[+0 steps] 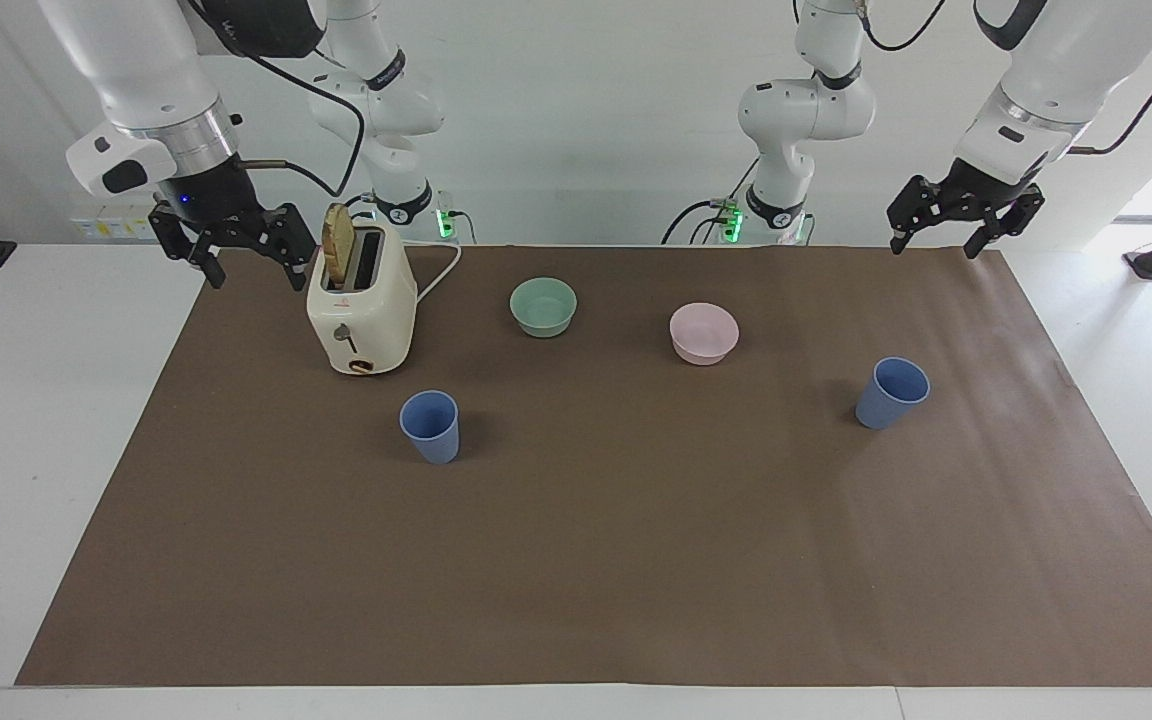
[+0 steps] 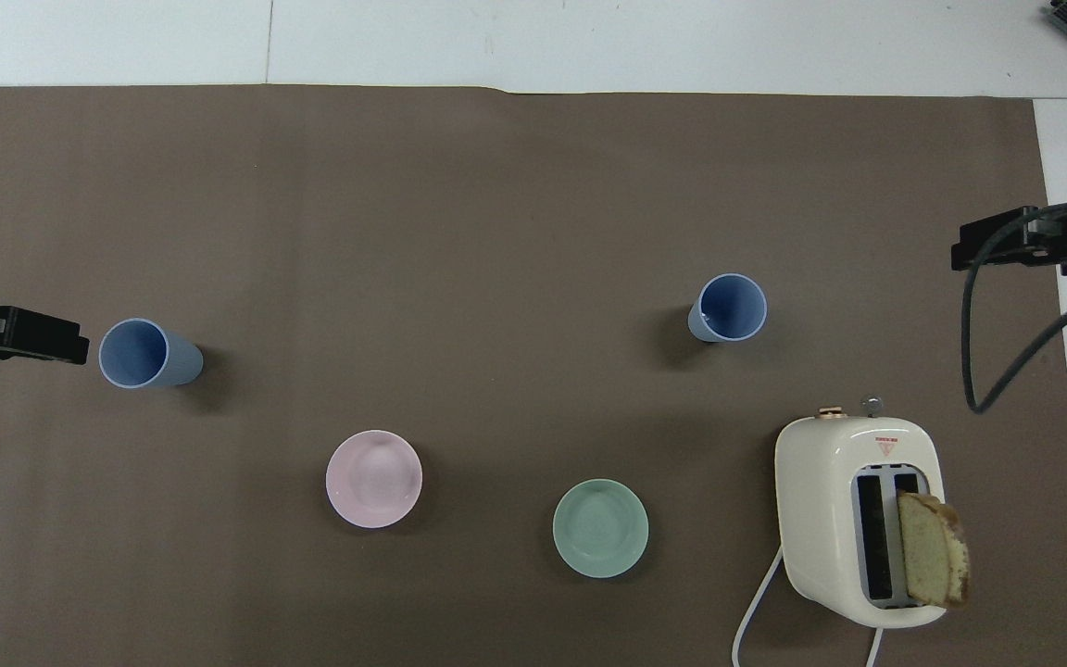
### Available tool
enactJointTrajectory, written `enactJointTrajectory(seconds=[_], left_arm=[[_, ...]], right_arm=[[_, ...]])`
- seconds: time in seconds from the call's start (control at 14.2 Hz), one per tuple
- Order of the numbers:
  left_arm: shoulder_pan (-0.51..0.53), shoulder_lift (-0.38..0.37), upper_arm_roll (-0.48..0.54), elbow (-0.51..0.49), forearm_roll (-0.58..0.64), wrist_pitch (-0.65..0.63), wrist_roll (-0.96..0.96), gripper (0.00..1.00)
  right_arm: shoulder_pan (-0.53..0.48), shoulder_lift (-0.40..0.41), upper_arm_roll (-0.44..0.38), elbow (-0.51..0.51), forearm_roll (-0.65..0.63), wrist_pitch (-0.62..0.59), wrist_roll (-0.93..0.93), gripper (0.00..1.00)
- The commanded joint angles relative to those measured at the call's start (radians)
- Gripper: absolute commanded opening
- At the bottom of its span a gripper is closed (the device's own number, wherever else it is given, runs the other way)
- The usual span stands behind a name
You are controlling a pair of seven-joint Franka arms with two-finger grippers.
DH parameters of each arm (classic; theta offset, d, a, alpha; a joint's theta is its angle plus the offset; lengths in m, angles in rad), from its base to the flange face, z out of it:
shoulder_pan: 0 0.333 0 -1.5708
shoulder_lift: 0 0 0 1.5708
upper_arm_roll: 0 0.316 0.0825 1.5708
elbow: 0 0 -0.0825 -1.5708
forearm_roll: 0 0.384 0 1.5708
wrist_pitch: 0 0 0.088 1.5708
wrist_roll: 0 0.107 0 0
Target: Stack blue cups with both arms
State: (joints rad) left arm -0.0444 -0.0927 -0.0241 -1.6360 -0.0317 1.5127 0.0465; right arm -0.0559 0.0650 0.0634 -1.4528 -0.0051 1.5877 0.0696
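Two blue cups stand upright and well apart on the brown mat that covers the bench, mouths up, nothing in them. One blue cup (image 1: 430, 425) sits toward the right arm's end, just beside the toaster (image 1: 361, 305) and farther from the robots than it. The other blue cup (image 1: 892, 392) sits toward the left arm's end, alone on open mat, farther from the robots than the pink bowl (image 1: 704, 333). Between the two, nearer the robots, that pink bowl and a green bowl (image 1: 543, 306) sit side by side with a gap between them, the green one closer to the toaster. The cream toaster has a slice of bread (image 1: 337, 244) standing up out of one slot, and its white cord trails off toward the robots. Up top, the right hand (image 1: 248, 268) hangs in the air over the mat's edge beside the toaster, fingers spread wide, gripping nothing. The left hand (image 1: 939, 243) hangs over the mat's corner at its own end, also spread wide and empty. Neither hand touches a cup. Both arms wait.
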Motion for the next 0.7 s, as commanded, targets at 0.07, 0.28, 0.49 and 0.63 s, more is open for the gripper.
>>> enactJointTrajectory(seconds=[0.07,0.28,0.49,0.63], left_arm=[[-0.008,-0.022,0.001,-0.031,0.012,0.012,-0.002,1.00],[-0.006,-0.022,0.001,-0.031,0.012,0.017,-0.002,1.00],[-0.008,-0.021,0.001,-0.033,0.012,0.015,-0.002,1.00],[-0.008,-0.021,0.000,-0.035,0.012,0.015,-0.004,1.00]], right_arm=[[-0.007,-0.022,-0.002,-0.023,0.022,-0.002,-0.027,1.00],[-0.007,-0.022,-0.002,-0.024,0.022,-0.002,-0.027,1.00],[-0.007,-0.022,-0.002,-0.023,0.022,-0.002,-0.027,1.00],[-0.007,-0.022,-0.002,-0.024,0.022,-0.002,-0.027,1.00]])
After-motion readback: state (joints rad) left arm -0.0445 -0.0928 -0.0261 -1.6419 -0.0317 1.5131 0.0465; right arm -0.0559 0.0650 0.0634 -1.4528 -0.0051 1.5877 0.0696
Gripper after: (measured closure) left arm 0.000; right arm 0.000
